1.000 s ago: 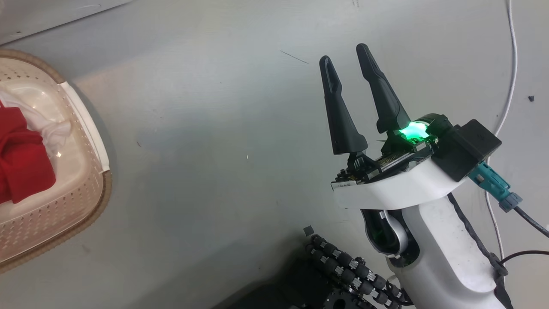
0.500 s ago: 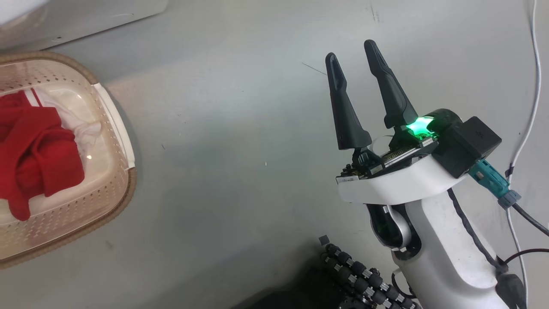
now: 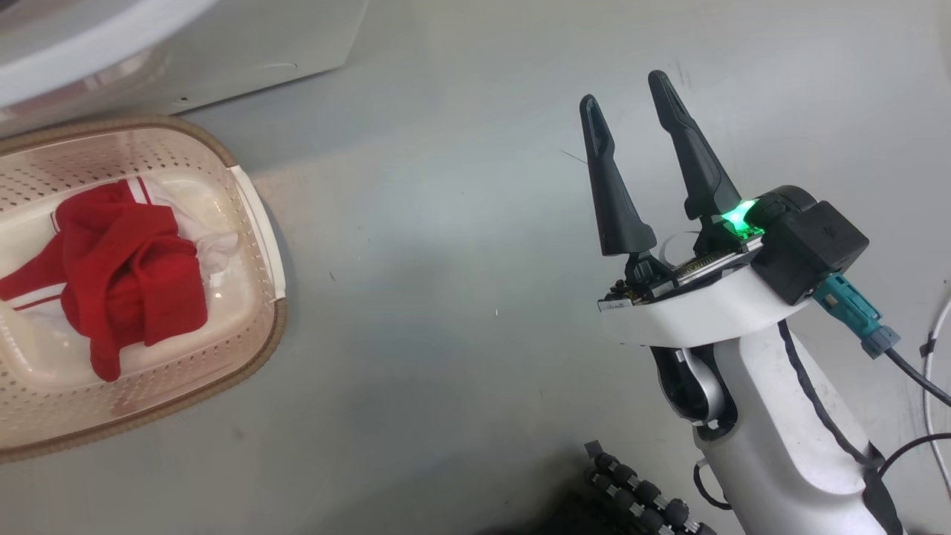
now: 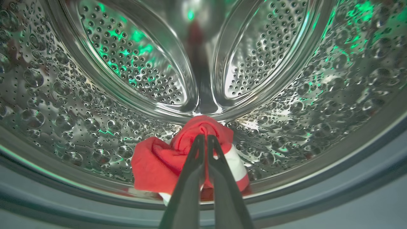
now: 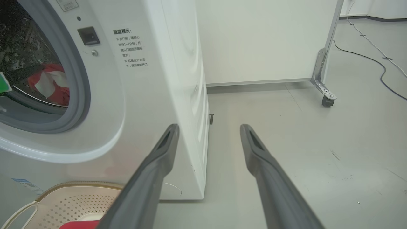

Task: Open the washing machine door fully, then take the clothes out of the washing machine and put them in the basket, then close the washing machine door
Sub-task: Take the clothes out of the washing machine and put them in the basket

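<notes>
While a raised fold of the red garment (image 4: 155,165) is being pinched between the closed fingers of the left gripper (image 4: 205,137), low centre of the left wrist view, the right gripper (image 3: 624,89) is being held with fingers wide apart and nothing between them, over bare floor (image 3: 446,297) at right of the head view.

- Garment is being shown on the bottom of the steel drum (image 4: 127,47), just inside the grey seal (image 4: 318,197), with a drum rib (image 4: 203,79) directly behind it.
- Rest of the clothes (image 3: 126,267) are being shown heaped in the basket (image 3: 275,334), left of the head view, just below the washing machine (image 3: 260,52) at upper left.
- Nothing is being seen between basket and right gripper; a white cable (image 3: 929,357) is being shown at the right edge.
- Right wrist view: a wheeled partition (image 5: 260,41) and a dark cable (image 5: 375,60) are being shown at upper right, well apart from the machine.

Hidden or unclear:
- Exact pinch point is being covered by the left fingers (image 4: 190,178).
- Basket is being cut off by the left edge of the head view, and by the bottom edge and one finger in the right wrist view.
- Through the porthole, the garment is being partly masked by the seal; a green patch (image 5: 3,82) at the left edge cannot be identified.
</notes>
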Controlling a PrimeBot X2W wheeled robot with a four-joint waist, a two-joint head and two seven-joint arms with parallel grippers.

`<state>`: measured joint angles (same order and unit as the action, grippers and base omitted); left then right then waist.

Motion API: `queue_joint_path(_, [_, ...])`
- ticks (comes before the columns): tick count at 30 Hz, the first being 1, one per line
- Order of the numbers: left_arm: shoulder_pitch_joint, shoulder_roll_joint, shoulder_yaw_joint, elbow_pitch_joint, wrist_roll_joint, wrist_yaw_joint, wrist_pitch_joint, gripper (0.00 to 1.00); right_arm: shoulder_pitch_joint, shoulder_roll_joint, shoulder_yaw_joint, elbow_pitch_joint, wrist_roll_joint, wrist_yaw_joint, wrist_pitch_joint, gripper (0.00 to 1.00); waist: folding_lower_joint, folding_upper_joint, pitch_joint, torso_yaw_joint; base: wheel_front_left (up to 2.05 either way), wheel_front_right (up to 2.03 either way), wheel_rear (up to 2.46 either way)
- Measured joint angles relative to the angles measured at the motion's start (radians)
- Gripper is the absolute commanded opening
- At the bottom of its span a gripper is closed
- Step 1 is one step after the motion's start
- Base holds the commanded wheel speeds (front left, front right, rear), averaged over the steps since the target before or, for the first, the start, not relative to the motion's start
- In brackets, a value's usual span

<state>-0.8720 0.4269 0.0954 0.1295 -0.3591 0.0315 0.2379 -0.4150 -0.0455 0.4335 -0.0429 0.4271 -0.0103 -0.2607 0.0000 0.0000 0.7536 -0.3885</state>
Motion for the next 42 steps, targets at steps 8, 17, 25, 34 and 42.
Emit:
queue_joint_path(8, [0.137,-0.096,-0.016,-0.039,-0.021,0.0,-0.133,0.0,0.039,-0.001,-0.034,0.037,-0.049,0.0,0.0,1.0,0.0,0.0,-0.078,0.038,0.0,0.0,0.0])
queue_joint_path(17, [0.274,-0.187,-0.035,-0.076,-0.039,0.0,-0.259,0.0,0.095,-0.001,-0.075,0.067,-0.089,0.003,0.0,1.0,0.0,0.0,-0.179,0.089,0.0,0.0,0.0])
queue_joint_path(25, [0.392,-0.241,-0.048,-0.11,-0.038,0.003,-0.336,0.0,0.152,-0.003,-0.101,0.083,-0.113,0.009,0.0,1.0,0.0,0.0,-0.271,0.137,0.0,0.0,0.0])
queue_joint_path(34, [0.508,-0.274,-0.071,-0.14,-0.034,0.008,-0.39,0.0,0.209,-0.004,-0.121,0.095,-0.125,0.018,0.0,1.0,-0.0001,0.0,-0.367,0.187,0.0,0.0,0.0])
queue_joint_path(42, [0.607,-0.29,-0.092,-0.167,-0.025,0.013,-0.408,0.0,0.256,-0.004,-0.12,0.103,-0.131,0.026,0.0,1.0,-0.0001,0.0,-0.448,0.22,0.0,0.0,0.0])
